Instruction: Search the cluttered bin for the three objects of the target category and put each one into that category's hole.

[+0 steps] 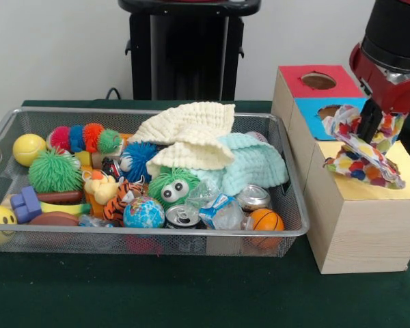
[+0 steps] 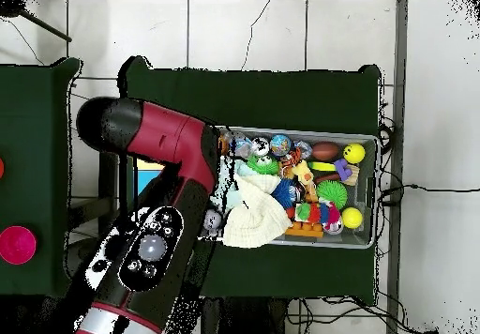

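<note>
We locate the gripper [image 1: 366,130] at the right of the front view, beneath the red and black arm [image 1: 391,51], directly over the yellow-topped box [image 1: 369,219]. Its fingertips are buried in the folds of a polka-dot cloth [image 1: 364,158], with the jaws closed on it; the cloth hangs bunched beneath the gripper, its lower edge draped on the yellow top. The hole in that top is not visible: the cloth covers the area where it would sit. We judge this cloth to be at the drop-off stage, not yet pushed through.

Just behind the yellow-topped box stand the blue-topped box [image 1: 314,117] and the red-topped box [image 1: 313,87], each with a round hole showing; nothing lies in either.

Moving outward to the bin [image 1: 150,236], the cream waffle cloth [image 1: 188,133] lies on top of the pile near its middle, partly over a pale mint cloth [image 1: 256,164]. In the overhead view the cream waffle cloth [image 2: 253,220] spills over the bin [image 2: 370,191] at its lower long edge. A second polka-dot cloth is not visible in either view; we cannot say whether it is already deposited or buried.

Surrounding clutter includes a green fuzzy toy with eyes [image 1: 172,188], a globe ball [image 1: 143,213], crushed cans [image 1: 184,217] and a small basketball [image 1: 266,220].

Remaining work, as we judge it: release the held cloth into the hole, then retrieve the cream waffle cloth.
</note>
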You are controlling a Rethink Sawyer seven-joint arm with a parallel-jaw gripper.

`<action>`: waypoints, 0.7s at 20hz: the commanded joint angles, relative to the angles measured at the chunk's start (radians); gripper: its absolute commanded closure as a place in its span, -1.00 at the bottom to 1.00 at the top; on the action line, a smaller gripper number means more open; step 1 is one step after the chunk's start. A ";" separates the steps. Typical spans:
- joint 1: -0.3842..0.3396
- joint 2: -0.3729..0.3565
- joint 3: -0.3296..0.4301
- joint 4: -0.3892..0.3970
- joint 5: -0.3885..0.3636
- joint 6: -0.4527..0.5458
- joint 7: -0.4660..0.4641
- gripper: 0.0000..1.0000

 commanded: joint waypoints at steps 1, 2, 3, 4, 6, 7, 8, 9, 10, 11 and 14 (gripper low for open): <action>-0.021 0.016 0.135 0.156 -0.032 -0.106 0.066 1.00; -0.025 0.011 0.145 0.169 -0.026 -0.120 0.061 1.00; -0.028 0.006 0.156 0.181 -0.017 -0.128 0.061 1.00; -0.028 0.005 0.162 0.185 -0.012 -0.133 0.063 1.00; -0.028 0.006 0.179 0.193 0.010 -0.146 0.085 1.00; -0.026 0.008 0.187 0.197 0.023 -0.157 0.103 1.00; -0.022 0.019 0.172 0.178 0.007 -0.134 0.116 1.00; -0.018 0.026 0.158 0.161 -0.005 -0.106 0.134 1.00; -0.019 0.024 0.157 0.162 -0.006 -0.098 0.139 1.00; -0.021 0.021 0.157 0.163 -0.006 -0.090 0.141 1.00; -0.021 0.005 0.173 0.189 0.007 -0.102 0.138 1.00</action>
